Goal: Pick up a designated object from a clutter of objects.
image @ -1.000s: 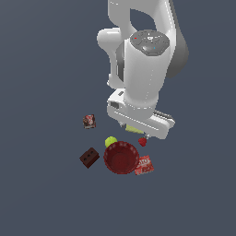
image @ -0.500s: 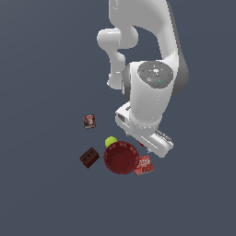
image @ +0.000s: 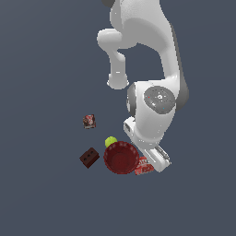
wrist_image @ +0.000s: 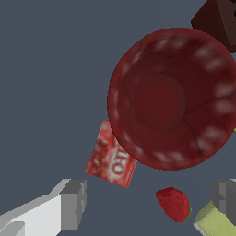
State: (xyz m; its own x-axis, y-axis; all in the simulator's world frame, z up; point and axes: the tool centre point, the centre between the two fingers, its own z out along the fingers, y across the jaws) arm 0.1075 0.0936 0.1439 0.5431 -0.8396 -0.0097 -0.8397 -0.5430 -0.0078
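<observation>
Several small things lie close together on the dark grey surface (image: 41, 184), and the white arm leans down right over them. The end effector (wrist_image: 147, 203) hangs with its two grey fingers (wrist_image: 73, 203) set wide apart, nothing between them but bare surface and a little red lump (wrist_image: 173, 203) lying near the far finger. The red packet (wrist_image: 111, 158) with white printing lies flat, one edge tucked just under or against the rim of the dark red ribbed bowl (wrist_image: 173, 99); I cannot tell whether they touch. In the exterior view the packet (image: 144, 167) peeks out between the bowl (image: 120, 157) and the arm's hand, on the exterior view's right of the bowl. A yellow-green ball (image: 110, 142) sits just beside the bowl's rim. A dark brown brick (image: 89, 157) lies near the bowl on the exterior view's left, and a small dark box with a pinkish picture (image: 89, 121) stands well apart, further off. A pale green slab (wrist_image: 213, 222) shows beside the second finger in the wrist view.
</observation>
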